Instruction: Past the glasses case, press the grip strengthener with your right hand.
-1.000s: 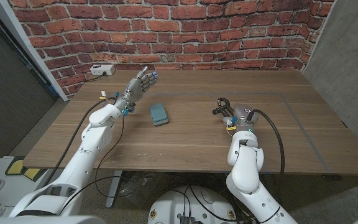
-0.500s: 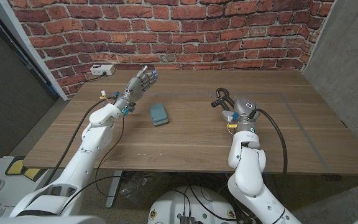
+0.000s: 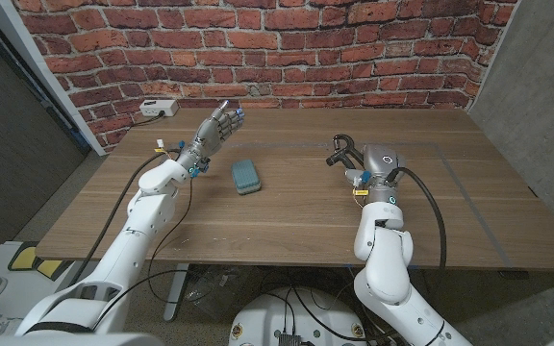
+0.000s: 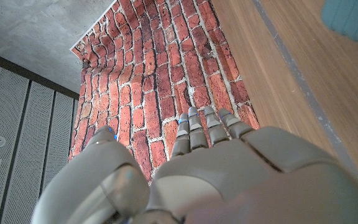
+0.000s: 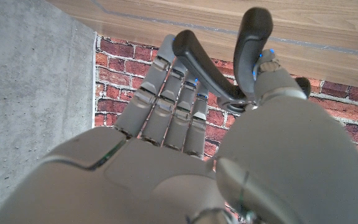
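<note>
From the head view, the counter [image 3: 287, 207] is a wooden top that stands before a brick wall [image 3: 258, 48]. The glasses case [image 3: 246, 176], a blue-green box, lies a little toward the left of the middle of the counter. The left robot hand [image 3: 217, 128] is lifted above the far left part of the counter, its fingers spread apart and holding nothing; it is near the case but does not touch it. A white power strip [image 3: 158, 108] lies at the far left corner, close to the wall. The grip strengthener [image 3: 341, 152], black with two curved handles, is right of the middle, well apart from the case. The right robot hand [image 3: 368, 173] holds it, from the side nearer the robot. Nothing lies between the case and the strengthener; the wood there is bare.

From the left wrist view, the left hand's fingers [image 4: 204, 127] reach out straight and apart, with the brick wall behind them and a corner of the glasses case [image 4: 353, 22] at the edge.

From the right wrist view, one handle of the grip strengthener [image 5: 229, 56] lies across the fingertips [image 5: 166, 106] of the right robot hand [image 5: 185, 149] and the other is against the thumb. The fingers are bent behind the handles and the thumb is at the spring end. The hand grips it.
</note>
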